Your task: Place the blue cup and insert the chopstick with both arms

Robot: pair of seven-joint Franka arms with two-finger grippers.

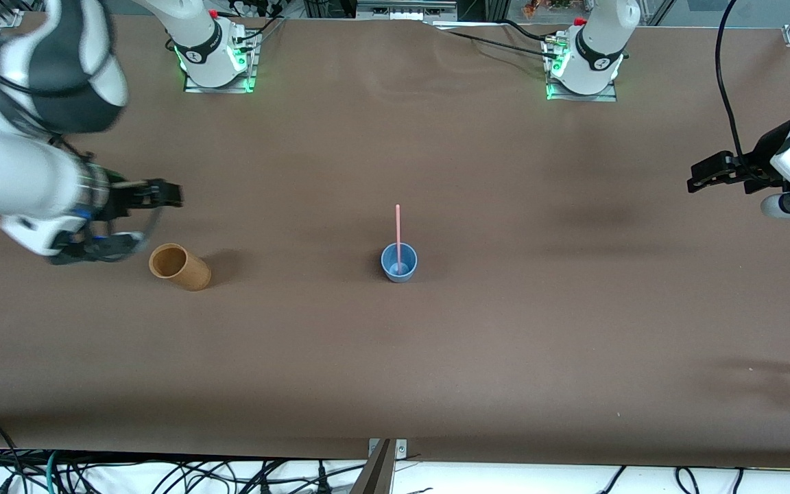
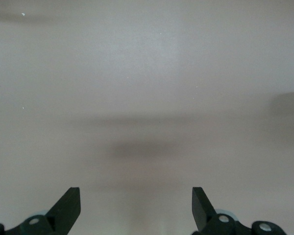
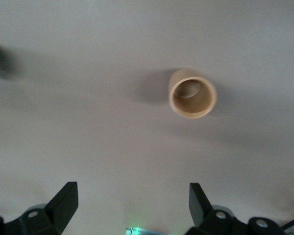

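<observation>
Already the chopstick (image 1: 398, 233) stands upright in the blue cup (image 1: 399, 262) at mid-frame on the counter (image 1: 395, 357), well apart from the released left tool (image 1: 700, 177) at right edge and the released right tool (image 1: 162, 194) at left, both empty

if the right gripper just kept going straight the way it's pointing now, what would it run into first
Probably just bare table. The right gripper, fingers open, points down at brown surface. The tan cup sits off that line, so it would likely be missed, though depth is hard to judge.
</observation>
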